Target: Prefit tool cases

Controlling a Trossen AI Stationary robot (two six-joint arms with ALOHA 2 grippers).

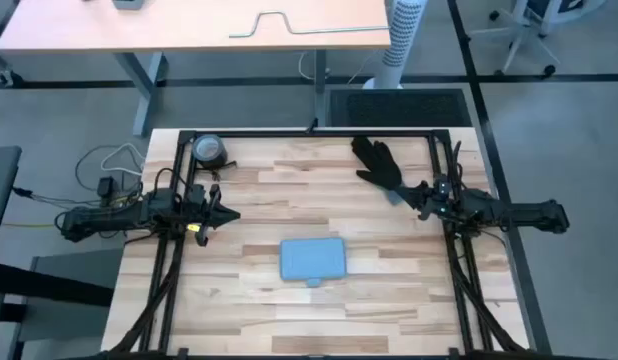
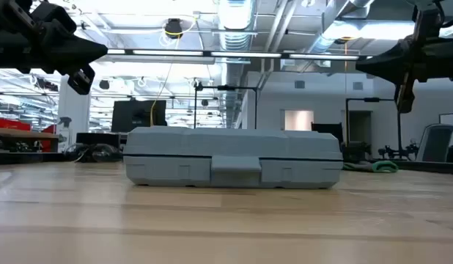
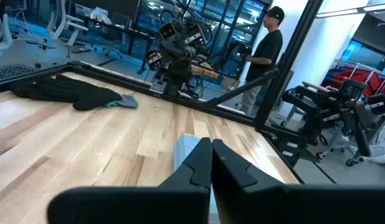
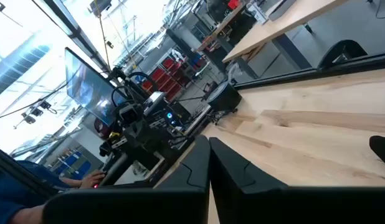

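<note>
We see the flat rectangular light-blue plastic tool case (image 1: 312, 259) lying closed on the pale wooden slatted desk (image 1: 289, 310), near the middle and toward the front edge, its small handle tab pointing to the front. From desk height its lid sits flush on the base, with the latch block at the centre of the near side.

Neither arm touches it. Our left gripper (image 1: 225, 213) hangs above the desk's left side, well apart from the case, its dark fingers (image 3: 199, 163) pressed together with no gap and nothing between them. Our right gripper (image 1: 414, 192) hangs at the right side, just beside the black fabric glove (image 1: 379, 160), and its fingers (image 4: 202, 163) are likewise together and empty. A round grey roll of tape (image 1: 209, 151) sits at the back left corner. A person in dark clothes stands in the room beyond the desk.

We judge the work has not begun on the case. The risks from here:
- Approaching with fingers together would shove the light case along the smooth wood instead of gripping it.
- Lifting the lid with one arm while the base is unheld could tip or drag the whole case.
- The right arm, so close to the glove, could snag it and drag it along.
</note>
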